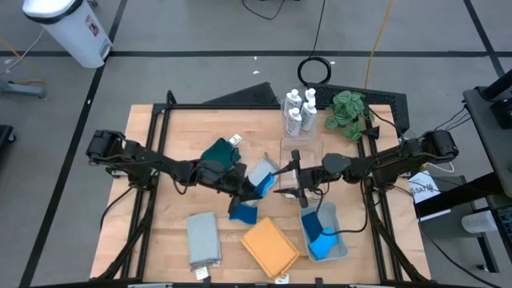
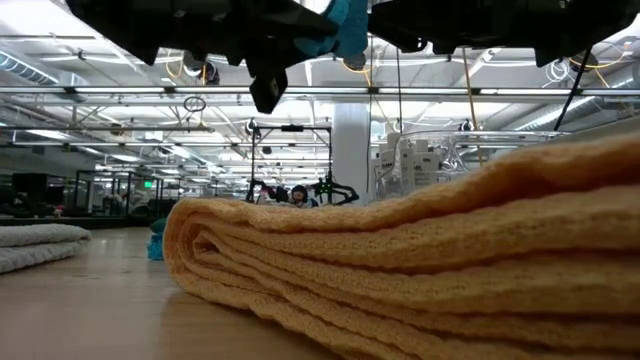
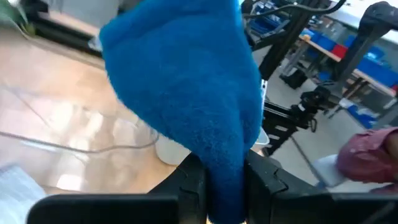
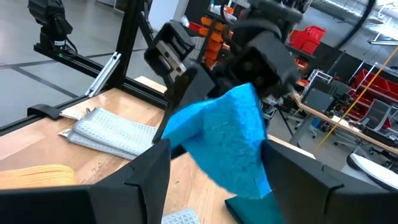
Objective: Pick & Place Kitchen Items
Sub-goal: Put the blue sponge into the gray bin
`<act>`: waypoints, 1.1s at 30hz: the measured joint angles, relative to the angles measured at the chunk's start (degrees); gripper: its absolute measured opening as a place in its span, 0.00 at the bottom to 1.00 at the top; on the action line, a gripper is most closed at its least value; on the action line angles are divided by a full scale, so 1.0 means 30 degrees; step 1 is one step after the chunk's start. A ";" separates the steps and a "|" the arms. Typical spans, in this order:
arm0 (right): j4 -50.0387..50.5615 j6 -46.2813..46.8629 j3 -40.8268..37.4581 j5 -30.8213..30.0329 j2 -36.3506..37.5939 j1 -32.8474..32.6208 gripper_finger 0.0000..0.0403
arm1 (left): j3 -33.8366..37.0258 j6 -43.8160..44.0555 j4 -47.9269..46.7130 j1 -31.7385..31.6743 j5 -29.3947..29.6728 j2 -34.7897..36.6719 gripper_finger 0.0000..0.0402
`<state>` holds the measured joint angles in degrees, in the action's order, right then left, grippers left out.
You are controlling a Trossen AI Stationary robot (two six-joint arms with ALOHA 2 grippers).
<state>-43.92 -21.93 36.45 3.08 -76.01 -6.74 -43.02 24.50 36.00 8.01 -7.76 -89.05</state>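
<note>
High view shows my left tool (image 1: 258, 190) clenched on a blue sponge (image 1: 264, 186), offered between my right tool's (image 1: 290, 178) spread fingers; next, I'd close right, then release left.

Grey floor (image 1: 200, 32), white bin (image 1: 72, 28)

Bottles (image 1: 299, 110): four; sponges (image 1: 322, 242): perhaps four (overlapping); cloths (image 1: 203, 238): four.

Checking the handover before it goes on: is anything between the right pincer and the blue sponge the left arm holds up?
Nothing visible. The left pincer is shut on the blue sponge, raised above the table. The right pincer is open, its fingers on either side of the sponge with only air between.
</note>
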 joint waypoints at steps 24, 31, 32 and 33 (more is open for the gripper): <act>0.0881 0.0066 0.0000 0.2543 0.0000 0.0138 0.39 | -0.2597 0.0514 -0.2021 -0.0336 -0.3391 -0.2179 0.17; 0.1044 0.0073 0.0000 0.2568 0.0000 0.0130 0.21 | -0.2597 -0.0569 -0.2090 -0.0257 -0.3382 -0.2179 0.17; 0.1149 0.0080 0.0000 0.2568 0.0000 0.0130 0.19 | -0.2592 -0.0818 -0.2112 -0.0169 -0.3357 -0.2179 0.17; 0.1258 0.0161 0.0000 0.2580 0.0000 0.0130 0.16 | -0.2589 -0.1044 -0.2112 -0.0044 -0.3222 -0.2179 0.17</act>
<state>-40.14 -21.45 36.45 10.82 -76.01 -6.35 -50.78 21.37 29.66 7.88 -17.43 -95.59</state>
